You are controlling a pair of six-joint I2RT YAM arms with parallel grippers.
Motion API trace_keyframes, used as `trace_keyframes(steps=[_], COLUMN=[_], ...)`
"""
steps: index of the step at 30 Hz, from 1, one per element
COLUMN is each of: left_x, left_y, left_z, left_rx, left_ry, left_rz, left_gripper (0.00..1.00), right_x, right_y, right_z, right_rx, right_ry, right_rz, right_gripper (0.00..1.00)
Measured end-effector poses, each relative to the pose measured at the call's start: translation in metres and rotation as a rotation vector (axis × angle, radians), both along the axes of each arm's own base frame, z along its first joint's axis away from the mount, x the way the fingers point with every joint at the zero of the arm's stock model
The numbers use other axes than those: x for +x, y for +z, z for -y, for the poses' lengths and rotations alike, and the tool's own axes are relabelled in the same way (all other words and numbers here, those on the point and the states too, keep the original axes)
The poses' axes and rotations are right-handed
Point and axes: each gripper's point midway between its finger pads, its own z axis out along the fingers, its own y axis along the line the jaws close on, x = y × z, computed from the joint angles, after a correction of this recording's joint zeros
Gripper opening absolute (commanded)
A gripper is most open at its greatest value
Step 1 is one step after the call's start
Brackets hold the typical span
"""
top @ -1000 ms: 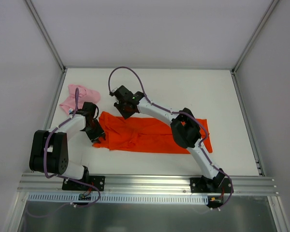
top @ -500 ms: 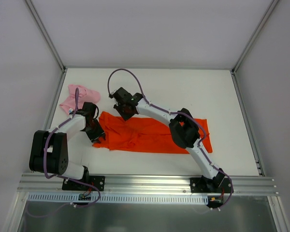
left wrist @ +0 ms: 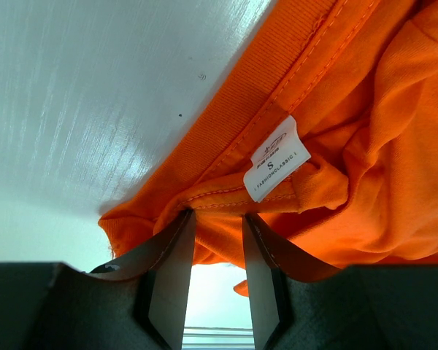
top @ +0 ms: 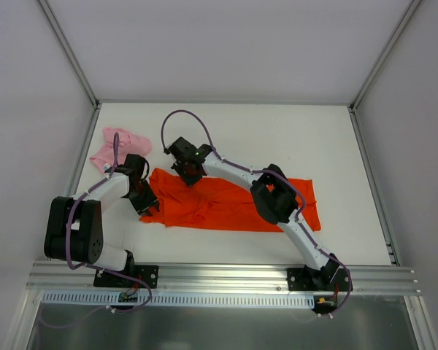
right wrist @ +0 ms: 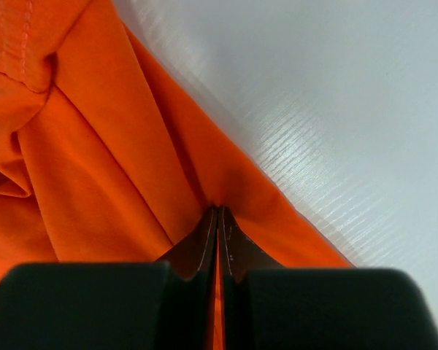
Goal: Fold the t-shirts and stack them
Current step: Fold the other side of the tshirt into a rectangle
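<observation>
Orange-red tee point(top: 226, 204) is soft thin knit, lying rumpled in a long flat strip across the near half of the white table point(top: 277, 138). It has a ribbed collar band and a small white size label point(left wrist: 276, 169) sewn inside. The pink tee point(top: 117, 146) is a crumpled little heap at the far left, well apart from any fingers.

The right arm reaches way over to the left. The right gripper point(right wrist: 218, 215) is squeezed tight on a fold at the orange shirt's far edge.

The left arm is bent back on itself. The left gripper point(left wrist: 217, 219) is at the shirt's left end, jaws partway apart with bunched collar cloth between the tips. I can't tell if it's really pinching.

Count: two tees, two arms.
</observation>
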Motion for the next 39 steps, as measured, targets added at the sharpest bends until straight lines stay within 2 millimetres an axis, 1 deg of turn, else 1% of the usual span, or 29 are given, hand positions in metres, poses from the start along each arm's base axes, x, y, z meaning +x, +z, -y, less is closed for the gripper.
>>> trace_keyframes(steps=[9, 15, 25, 29, 34, 36, 39], left_x=[0.0, 0.0, 0.0, 0.0, 0.0, 0.0, 0.0], left_y=[0.0, 0.0, 0.0, 0.0, 0.0, 0.0, 0.0], left_z=[0.0, 0.0, 0.0, 0.0, 0.0, 0.0, 0.0], left_rx=[0.0, 0.0, 0.0, 0.0, 0.001, 0.001, 0.001], left_ry=[-0.001, -0.001, -0.001, -0.001, -0.004, -0.004, -0.005], left_rz=[0.001, 0.001, 0.001, 0.001, 0.001, 0.001, 0.002], left_gripper=[0.32, 0.32, 0.32, 0.32, 0.32, 0.32, 0.32], right_x=[0.002, 0.007, 0.014, 0.014, 0.015, 0.015, 0.015], right_y=[0.001, 0.009, 0.018, 0.018, 0.019, 0.02, 0.02], right_z=[0.001, -0.001, -0.002, -0.002, -0.002, -0.003, -0.003], right_rx=[-0.004, 0.001, 0.002, 0.0, 0.001, 0.002, 0.003], right_ry=[-0.006, -0.013, -0.025, -0.027, -0.027, -0.027, -0.026], right_rz=[0.008, 0.03, 0.061, 0.065, 0.066, 0.068, 0.069], right_gripper=[0.01, 0.01, 0.01, 0.01, 0.08, 0.12, 0.12])
